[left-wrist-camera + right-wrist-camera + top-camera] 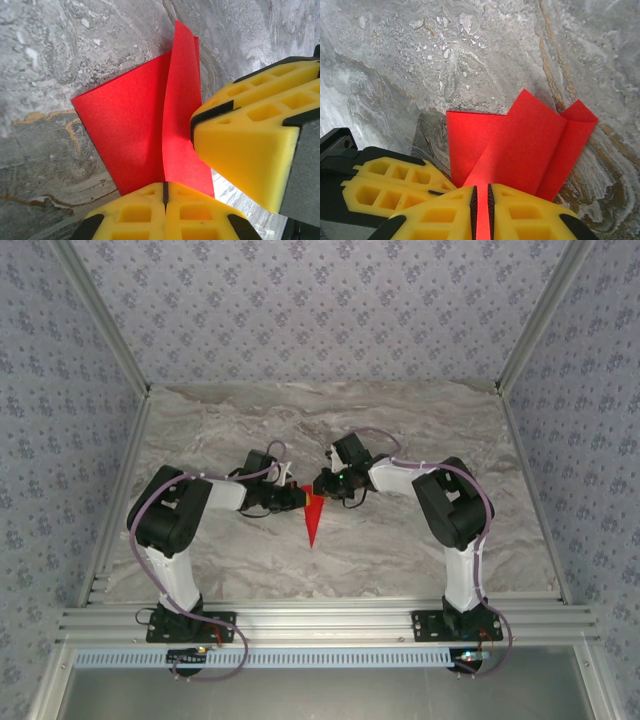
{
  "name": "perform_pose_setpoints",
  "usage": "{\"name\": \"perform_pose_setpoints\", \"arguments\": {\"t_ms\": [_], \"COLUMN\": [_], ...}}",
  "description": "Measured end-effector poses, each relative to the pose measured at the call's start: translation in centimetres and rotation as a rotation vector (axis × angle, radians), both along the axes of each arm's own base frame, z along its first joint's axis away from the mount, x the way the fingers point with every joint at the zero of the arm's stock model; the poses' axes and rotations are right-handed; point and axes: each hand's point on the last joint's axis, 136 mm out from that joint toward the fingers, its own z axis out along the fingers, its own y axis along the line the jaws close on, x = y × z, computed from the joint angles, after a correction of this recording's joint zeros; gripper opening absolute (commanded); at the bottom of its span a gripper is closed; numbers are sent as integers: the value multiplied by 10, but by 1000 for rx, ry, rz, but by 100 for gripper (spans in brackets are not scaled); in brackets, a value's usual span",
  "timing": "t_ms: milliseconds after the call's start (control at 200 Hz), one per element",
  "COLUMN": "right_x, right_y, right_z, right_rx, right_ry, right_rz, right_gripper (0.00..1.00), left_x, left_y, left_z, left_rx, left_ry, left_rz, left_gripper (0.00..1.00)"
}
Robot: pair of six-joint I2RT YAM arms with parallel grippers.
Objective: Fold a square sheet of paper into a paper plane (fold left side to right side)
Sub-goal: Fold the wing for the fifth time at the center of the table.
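Note:
The bright red paper, folded into a slim pointed paper plane point(313, 522), lies mid-table with its tip toward the near edge. My left gripper point(296, 498) meets its wide end from the left and my right gripper point(322, 483) from the right. In the left wrist view my left gripper point(165, 184) is shut on an upright flap of the paper plane point(130, 130), with the right gripper's yellow fingers point(240, 145) close beside it. In the right wrist view my right gripper point(481, 189) is part open around a raised fold of the paper plane point(530, 140); the left gripper's fingers point(395, 182) sit at lower left.
The marble-patterned table point(420, 420) is walled by patterned panels on three sides. An aluminium rail point(320, 620) carrying both arm bases runs along the near edge. Bare tabletop lies behind and beside the grippers.

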Motion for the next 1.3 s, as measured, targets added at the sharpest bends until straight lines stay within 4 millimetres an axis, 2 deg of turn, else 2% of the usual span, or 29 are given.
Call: {"name": "perform_pose_setpoints", "arguments": {"t_ms": [530, 764, 889, 1069, 1184, 1299], "right_x": [-4, -4, -4, -3, -4, -4], "right_y": [-9, -10, -10, -10, -10, -10], "right_z": [-12, -13, -13, -13, -13, -13], "right_rx": [-56, -62, -65, -68, -68, -68], "right_ry": [25, 30, 32, 33, 33, 33], "right_rz": [-17, -18, -18, -19, -18, -19], "right_gripper": [13, 10, 10, 10, 10, 10], "left_x": [0, 3, 6, -10, -32, -52], "left_y": [-1, 3, 15, 24, 17, 2], "left_z": [1, 6, 26, 69, 87, 93], "left_rx": [-6, 19, 37, -4, -46, -81], "left_ry": [9, -10, -63, -146, -151, -115], "left_rz": [-4, 21, 68, 87, 66, 33], "left_gripper": [0, 14, 21, 20, 21, 22]}}
